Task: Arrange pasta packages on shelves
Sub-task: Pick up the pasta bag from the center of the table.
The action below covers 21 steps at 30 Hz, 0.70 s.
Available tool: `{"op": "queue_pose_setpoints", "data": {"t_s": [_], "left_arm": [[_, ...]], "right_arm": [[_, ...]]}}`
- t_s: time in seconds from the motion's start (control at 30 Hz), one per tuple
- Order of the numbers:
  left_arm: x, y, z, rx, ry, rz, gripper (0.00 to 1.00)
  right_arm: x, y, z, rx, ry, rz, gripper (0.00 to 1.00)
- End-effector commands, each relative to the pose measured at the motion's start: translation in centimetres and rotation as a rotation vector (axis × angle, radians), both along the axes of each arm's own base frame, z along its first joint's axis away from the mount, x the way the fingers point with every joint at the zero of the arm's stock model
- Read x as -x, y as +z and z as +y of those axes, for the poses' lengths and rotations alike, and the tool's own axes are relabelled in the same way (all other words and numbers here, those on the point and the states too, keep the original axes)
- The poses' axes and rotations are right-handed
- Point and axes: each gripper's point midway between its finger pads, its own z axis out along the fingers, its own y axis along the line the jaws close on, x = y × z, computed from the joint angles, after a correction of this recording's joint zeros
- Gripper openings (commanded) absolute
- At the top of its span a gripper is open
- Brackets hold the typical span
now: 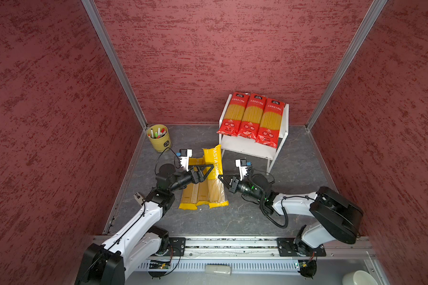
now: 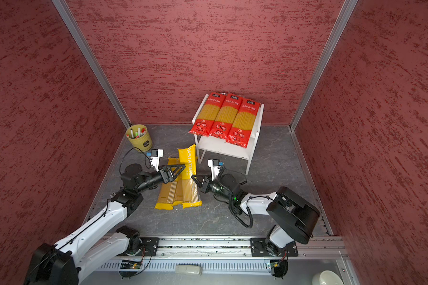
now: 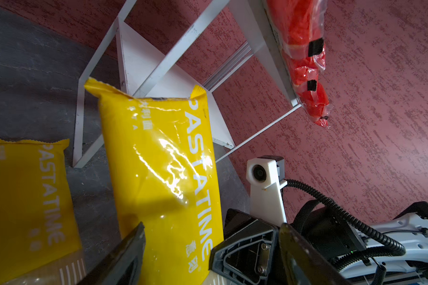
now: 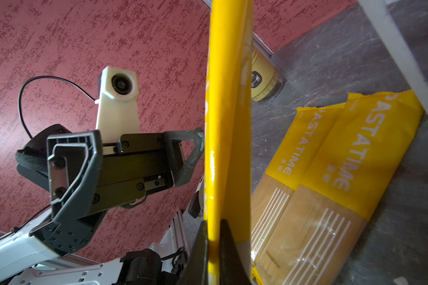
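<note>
Three red pasta packages [image 1: 252, 116] [image 2: 226, 116] lie side by side on the top board of the white shelves [image 1: 247, 148] [image 2: 223, 148]; the lower board is bare. Two yellow pasta packages [image 1: 195, 192] [image 4: 307, 185] lie on the grey floor in front of the rack. A third yellow package [image 1: 214, 160] [image 3: 163, 172] [image 4: 227, 98] is raised and tilted above them. My right gripper [image 1: 220, 176] [image 4: 214, 237] is shut on its long edge. My left gripper [image 1: 209, 170] [image 3: 213, 225] stands open against its broad face, one fingertip [image 4: 198, 138] at the wrapper.
A yellow cup of markers [image 1: 158, 138] [image 2: 139, 138] stands in the back left corner. Red walls close in three sides. The arms' rail [image 1: 232, 243] runs along the front, with a white bowl [image 1: 358, 278] beyond it at the front right.
</note>
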Motion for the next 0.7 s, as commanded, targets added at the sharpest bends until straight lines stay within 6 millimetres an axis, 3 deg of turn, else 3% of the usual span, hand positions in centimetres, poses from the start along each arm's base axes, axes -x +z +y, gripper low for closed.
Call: {"op": "queue_pose_setpoints", "data": {"t_s": [0.0,0.23,0.4,0.67], "left_arm": [[0.3,1.0,-0.3,0.027,-0.049,-0.028,0.85],[1.3,0.2,0.2,0.042,-0.02,-0.052,0.85],[1.9,0.2,-1.0,0.042,-0.052,-0.071,0.85],[1.0,0.3,-1.4,0.034,-0.049,-0.082,0.85]], "right_arm": [[0.7,7.7,-0.2,-0.215,0.003,-0.184,0.0],[0.9,8.2,-0.1,-0.247,0.002,-0.19,0.0],[1.3,7.8,-0.1,-0.247,0.0,-0.184,0.0],[1.4,8.0,0.1,-0.26,-0.005,-0.185,0.0]]}}
